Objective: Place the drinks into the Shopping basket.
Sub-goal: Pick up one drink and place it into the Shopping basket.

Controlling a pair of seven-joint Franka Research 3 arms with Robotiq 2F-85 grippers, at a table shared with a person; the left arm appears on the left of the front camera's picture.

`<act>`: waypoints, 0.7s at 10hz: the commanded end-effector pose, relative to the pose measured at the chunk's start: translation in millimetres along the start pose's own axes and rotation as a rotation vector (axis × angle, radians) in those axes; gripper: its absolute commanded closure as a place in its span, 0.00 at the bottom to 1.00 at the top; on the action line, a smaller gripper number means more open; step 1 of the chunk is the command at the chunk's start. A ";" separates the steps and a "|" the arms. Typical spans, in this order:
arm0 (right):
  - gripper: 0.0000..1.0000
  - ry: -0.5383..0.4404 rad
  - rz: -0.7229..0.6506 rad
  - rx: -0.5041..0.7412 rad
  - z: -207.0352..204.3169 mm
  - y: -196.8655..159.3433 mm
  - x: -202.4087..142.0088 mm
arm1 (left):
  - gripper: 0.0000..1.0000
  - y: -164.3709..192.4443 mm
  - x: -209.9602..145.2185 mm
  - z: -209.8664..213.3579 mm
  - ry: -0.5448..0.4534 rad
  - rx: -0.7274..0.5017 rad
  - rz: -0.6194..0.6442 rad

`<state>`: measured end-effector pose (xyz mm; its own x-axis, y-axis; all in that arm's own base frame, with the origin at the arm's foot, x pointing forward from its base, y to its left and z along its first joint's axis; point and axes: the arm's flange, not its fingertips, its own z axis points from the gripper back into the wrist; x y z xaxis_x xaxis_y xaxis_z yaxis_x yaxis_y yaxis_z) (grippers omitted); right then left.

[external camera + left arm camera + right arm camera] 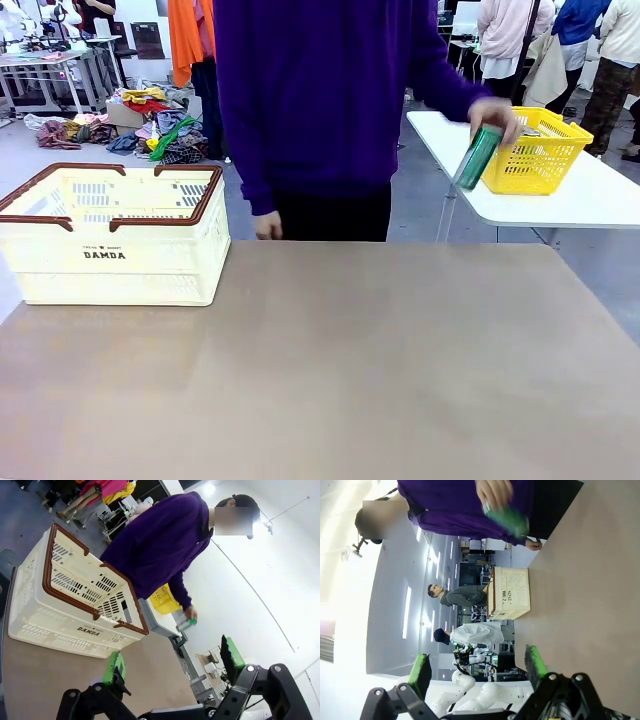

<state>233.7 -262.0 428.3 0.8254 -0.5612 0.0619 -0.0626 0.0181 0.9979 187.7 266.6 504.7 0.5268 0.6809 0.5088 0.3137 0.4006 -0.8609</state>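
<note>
In the front view, 1 green can point(477, 158) is held tilted in the person's hand point(497, 118) just beside the yellow basket point(545, 160), well apart from the Shopping basket point(110, 265), which is set on the brown table point(350, 380) at the left. In the left wrist view, the left gripper point(173, 659) is shown with fingers spread apart, the Shopping basket beyond it. In the right wrist view, the right gripper point(477, 667) is likewise shown spread apart.

Person point(320, 100) – purple long-sleeved sweater point(300, 60), dark trousers point(330, 215). Left gripper point(173, 660) and right gripper point(478, 669) – black linked fingers point(240, 680), bright green pads point(536, 664), silver screw heads point(250, 668) at joints.
</note>
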 end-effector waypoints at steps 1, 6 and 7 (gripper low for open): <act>0.00 0.005 0.010 0.007 1.9 3.8 0.9 | 0.00 -0.1 3.3 0.5 -0.009 -0.016 -0.023; 0.00 0.005 0.010 0.007 1.9 3.8 0.9 | 0.00 -0.1 3.3 0.5 -0.009 -0.016 -0.023; 0.00 0.005 0.010 0.007 1.9 3.8 0.9 | 0.00 -0.1 3.3 0.5 -0.009 -0.016 -0.023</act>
<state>233.6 -262.0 428.4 0.8256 -0.5608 0.0619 -0.0628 0.0177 0.9979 187.4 266.5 504.9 0.5264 0.6800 0.5104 0.3144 0.4020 -0.8599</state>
